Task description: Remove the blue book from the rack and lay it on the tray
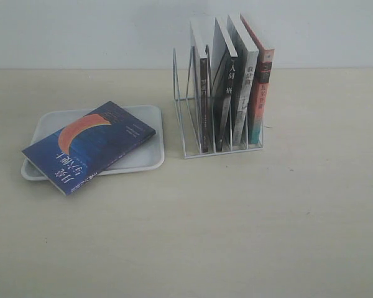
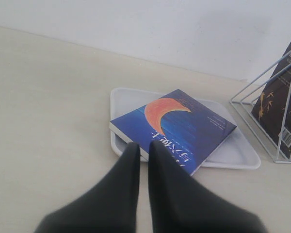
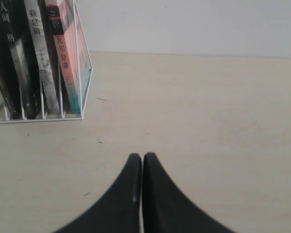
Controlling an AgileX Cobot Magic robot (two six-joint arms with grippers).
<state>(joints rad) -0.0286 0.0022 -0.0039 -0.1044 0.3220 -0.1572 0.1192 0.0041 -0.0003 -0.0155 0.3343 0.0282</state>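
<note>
— Where does the blue book (image 2: 179, 128) lie from your left pincer (image 2: 143, 145)?

— Just ahead of its tips. You see it flat, cover up, on the tray (image 2: 233, 155), turned askew. The corner nearest the pincer hangs over the tray's rim.

— And the pincer itself?

— Its two fingers stand almost together with only a thin slit between them. They pinch nothing and stop short of the book.

— Your right pincer (image 3: 142, 156)?

— Pressed together and empty, above the bare table (image 3: 208, 121). The rack (image 1: 224, 153) stands ahead of it and off to one side, apart from the tips, with four other books (image 1: 224, 81) upright in its slots.
</note>
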